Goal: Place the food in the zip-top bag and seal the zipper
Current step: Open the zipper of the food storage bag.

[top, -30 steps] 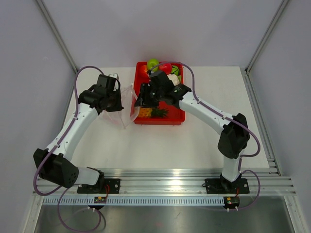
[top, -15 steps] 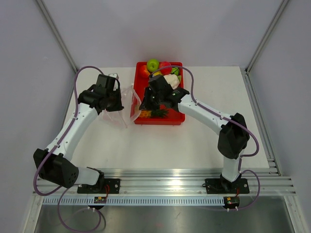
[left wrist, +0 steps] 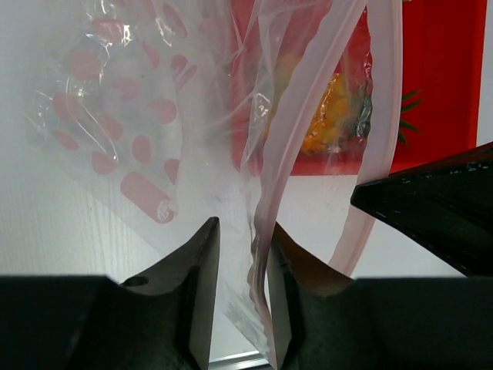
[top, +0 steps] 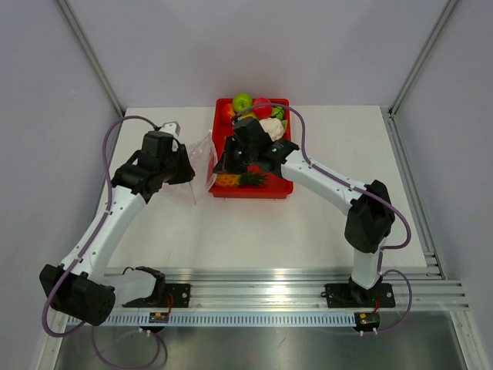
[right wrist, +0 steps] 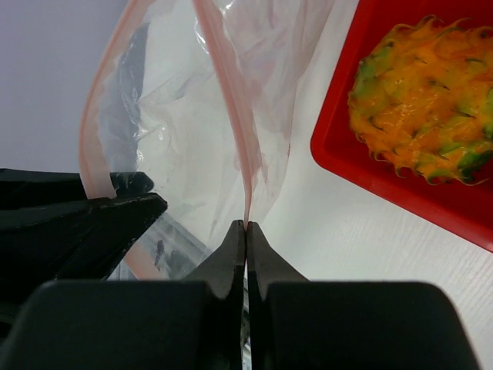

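Evidently mouth-opening stage: right fingers [right wrist: 245,231] were pressed together on the zipper [right wrist: 231,108] of the zip-top bag [right wrist: 169,123], which stood just beside the red tray [right wrist: 339,158], while left fingers [left wrist: 208,247] sat slightly spread around the opposite film, not pinching. I judged the left needed a firm pinch before the lips were drawn apart. Bag looked empty; the food [top: 243,101], pineapple [right wrist: 424,100] included, lay in the tray.

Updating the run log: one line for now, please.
right claw: shut on zipper | left claw: open astride bag | food: in tray
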Available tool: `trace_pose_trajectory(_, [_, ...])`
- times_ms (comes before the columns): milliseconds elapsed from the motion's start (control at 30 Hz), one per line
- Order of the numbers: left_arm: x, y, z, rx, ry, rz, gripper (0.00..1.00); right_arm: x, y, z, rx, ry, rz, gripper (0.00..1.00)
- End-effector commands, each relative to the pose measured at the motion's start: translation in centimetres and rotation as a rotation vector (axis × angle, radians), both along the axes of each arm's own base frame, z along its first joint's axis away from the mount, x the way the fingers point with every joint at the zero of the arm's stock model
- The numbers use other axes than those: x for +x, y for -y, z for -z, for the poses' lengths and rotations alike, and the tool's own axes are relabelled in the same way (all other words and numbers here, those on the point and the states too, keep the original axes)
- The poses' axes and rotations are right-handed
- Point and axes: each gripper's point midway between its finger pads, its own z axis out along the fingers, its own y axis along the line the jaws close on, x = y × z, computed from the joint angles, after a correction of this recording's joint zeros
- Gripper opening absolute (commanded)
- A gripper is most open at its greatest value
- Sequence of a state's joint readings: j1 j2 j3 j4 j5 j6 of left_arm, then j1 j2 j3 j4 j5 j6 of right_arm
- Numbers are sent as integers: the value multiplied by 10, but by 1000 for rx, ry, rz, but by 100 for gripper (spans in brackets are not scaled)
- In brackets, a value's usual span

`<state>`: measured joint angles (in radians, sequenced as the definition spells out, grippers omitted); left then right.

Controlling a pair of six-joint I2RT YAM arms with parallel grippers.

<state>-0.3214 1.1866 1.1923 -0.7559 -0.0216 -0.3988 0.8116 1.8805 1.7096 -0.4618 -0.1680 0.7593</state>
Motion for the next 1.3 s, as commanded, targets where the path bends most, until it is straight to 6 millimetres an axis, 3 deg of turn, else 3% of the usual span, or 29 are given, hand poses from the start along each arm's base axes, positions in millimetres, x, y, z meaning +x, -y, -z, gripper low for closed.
trace_pose_trajectory(0, [8,4,-11,-50,79,-5,28,0,-16,-37,112,26,-35,0])
trace_pose_trajectory(67, [7,4,-8,-50,78,-5,24,-1,-17,-37,118,18,-38,0])
trace_pose_trajectory(100, [7,4,-8,-51,77,-6,16,-1,-17,-38,122,13,-44,0])
trace_pose_trajectory(233, [7,4,-9,-59,76,-13,0,-1,-19,-37,148,-15,-79,0])
trace_pose_trajectory(267, [6,4,-11,-62,78,-14,0,1,-19,-37,148,-21,-86,0])
trace_pose_trajectory(300, [6,4,-14,-64,83,-14,0,3,-17,-17,110,-74,-89,0])
trace_pose_trajectory(333, [3,9,-16,-86,78,5,0,8,-18,-26,113,-55,-104,0])
trace_pose_trajectory(500, [-1,11,-38,-105,67,2,0,25,-19,-12,55,-72,-127,0])
trace_pose_trajectory(733, [6,1,-34,-66,51,-58,0,47,-8,-5,33,-62,-86,0])
trace_pose_trajectory(900, [14,4,-32,-85,64,-57,0,59,7,12,-13,-64,-46,0])
trace_pose_trajectory(1033, [26,13,-41,-140,117,-42,0,62,15,21,-49,-51,-44,0])
trace_pose_trajectory(1167, [34,13,-28,-112,66,-50,0,61,21,11,-59,3,-47,37])
trace_pose_trajectory(1267, [36,13,-19,-97,52,-50,0,62,38,2,-110,65,-18,57])
